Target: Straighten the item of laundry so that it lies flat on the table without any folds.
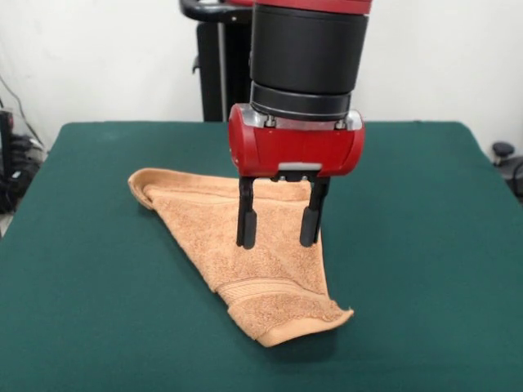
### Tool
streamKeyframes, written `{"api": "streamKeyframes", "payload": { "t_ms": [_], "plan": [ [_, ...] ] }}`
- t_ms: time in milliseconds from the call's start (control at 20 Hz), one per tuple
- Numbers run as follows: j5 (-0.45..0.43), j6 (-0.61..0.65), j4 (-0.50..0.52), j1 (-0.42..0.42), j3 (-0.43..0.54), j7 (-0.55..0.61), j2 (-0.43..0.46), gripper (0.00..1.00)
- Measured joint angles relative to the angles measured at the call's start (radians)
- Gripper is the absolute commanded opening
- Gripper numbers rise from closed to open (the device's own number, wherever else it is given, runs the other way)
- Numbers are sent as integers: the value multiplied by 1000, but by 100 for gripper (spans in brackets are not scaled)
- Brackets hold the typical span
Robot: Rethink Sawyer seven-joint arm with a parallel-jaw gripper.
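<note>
- Orange-tan terry makes up the item of laundry (245, 245), a small towel lying on the table (425, 269), its dark green felt-like top reaching well beyond the cloth on every side.
- Taking the towel as landmark: its outline is roughly triangular, one rolled corner toward the picture's left, a woven band and hemmed end at the near tip, which curls up slightly off the felt.
- Above the towel's middle hangs the gripper (278, 227), fingers spread apart and pointing straight down, with nothing between them; whether the tips touch the pile or hover over it I cannot tell.
- The triangular shape suggests the cloth is doubled over itself, so the task looks far from done.
- Risk: closing in the middle would likely pinch both layers together, and lifting would bunch the towel instead of opening it.
- Risk: terry clings to felt, so dragging an edge could pull the whole towel along or roll the left corner tighter.
- Risk: a shallow pinch may slip off the thick pile.
- Beyond the towel, behind the table, stand a dark pedestal and a pale wall; some dark gear shows at both side edges.
- Nothing lies on the felt near the towel to block a move.
</note>
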Motion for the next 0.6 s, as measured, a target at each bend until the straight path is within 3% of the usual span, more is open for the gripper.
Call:
{"api": "streamKeyframes", "payload": {
  "t_ms": [600],
  "plan": [
    [0,-21,8,0,0,0,13,100]
  ]
}}
